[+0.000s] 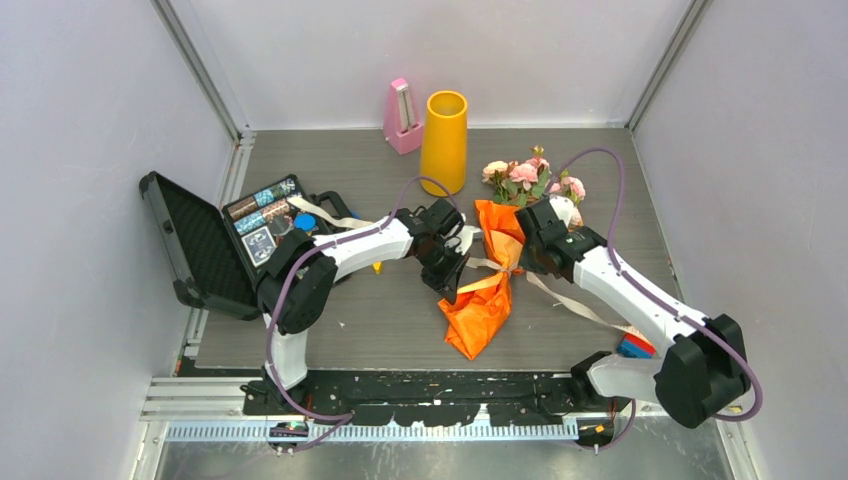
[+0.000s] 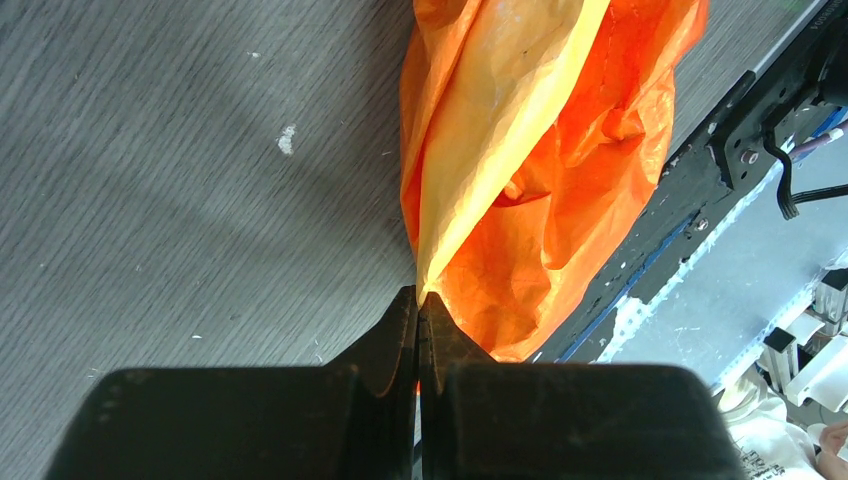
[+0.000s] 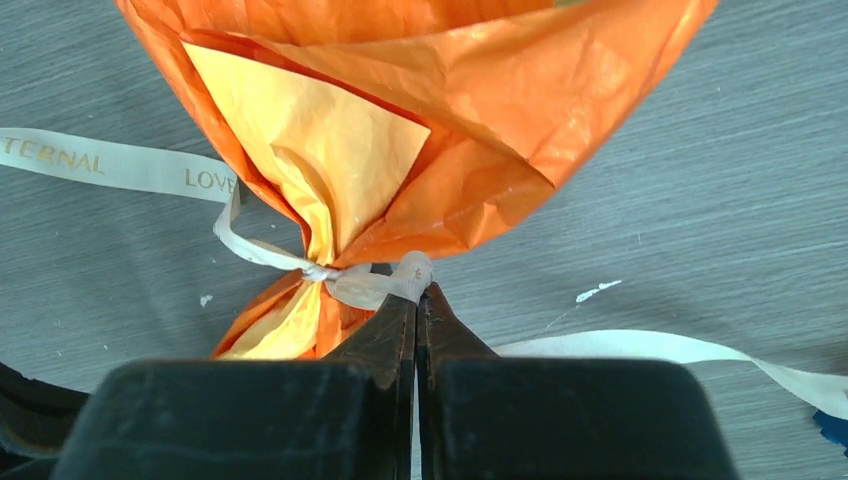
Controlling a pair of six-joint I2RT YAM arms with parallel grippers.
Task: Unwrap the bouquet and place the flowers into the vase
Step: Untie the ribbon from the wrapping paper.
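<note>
The bouquet point(image 1: 488, 300) lies on the table in crinkled orange paper point(image 2: 540, 150). Its pink flowers point(image 1: 525, 175) point toward the back, and a beige ribbon point(image 3: 375, 285) is tied round the waist. The yellow-orange vase point(image 1: 445, 140) stands upright at the back, left of the flowers. From the left, my left gripper point(image 2: 418, 295) is shut on a fold of the orange paper below the knot. My right gripper point(image 3: 416, 292) comes from the right and is shut on a loop of the ribbon at the knot. In the overhead view the two grippers point(image 1: 455, 278) point(image 1: 520, 258) flank the bouquet's waist.
A pink metronome point(image 1: 402, 118) stands just left of the vase. An open black case point(image 1: 215, 240) holding small items lies at the left. Loose ribbon tails point(image 3: 110, 160) trail across the table on both sides. A small blue and red object point(image 1: 635, 347) sits by the right arm's base.
</note>
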